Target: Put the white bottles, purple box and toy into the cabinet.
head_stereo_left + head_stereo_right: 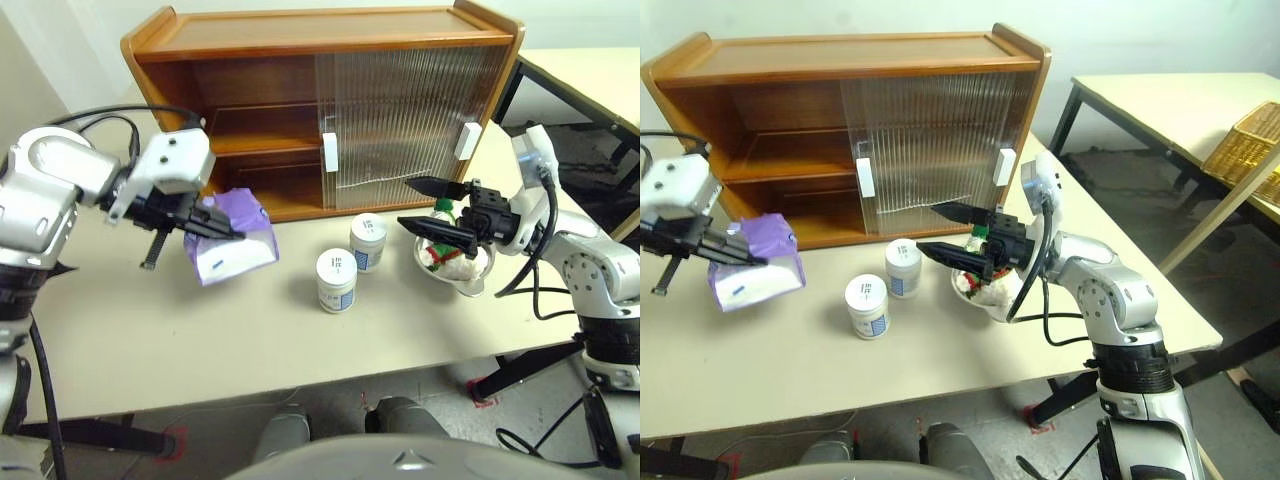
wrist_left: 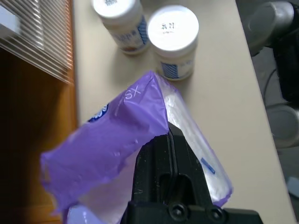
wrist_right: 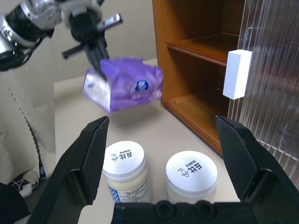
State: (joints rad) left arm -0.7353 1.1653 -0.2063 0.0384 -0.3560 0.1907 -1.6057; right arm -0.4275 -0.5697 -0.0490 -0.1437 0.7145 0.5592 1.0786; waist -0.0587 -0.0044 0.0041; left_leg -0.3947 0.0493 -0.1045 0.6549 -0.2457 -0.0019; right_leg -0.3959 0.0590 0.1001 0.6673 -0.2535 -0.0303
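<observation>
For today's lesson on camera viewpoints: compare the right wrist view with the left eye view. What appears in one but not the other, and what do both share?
Right wrist view alone: the printed tops of the two short white plastic jars' lids, seen from close by.

Left eye view alone: the small white plush toy in a white bowl, beneath the open right gripper.

Both: the left gripper shut on the soft lilac-purple tissue pack, lifted off the beige table, beside the honey-brown wooden cabinet.
</observation>
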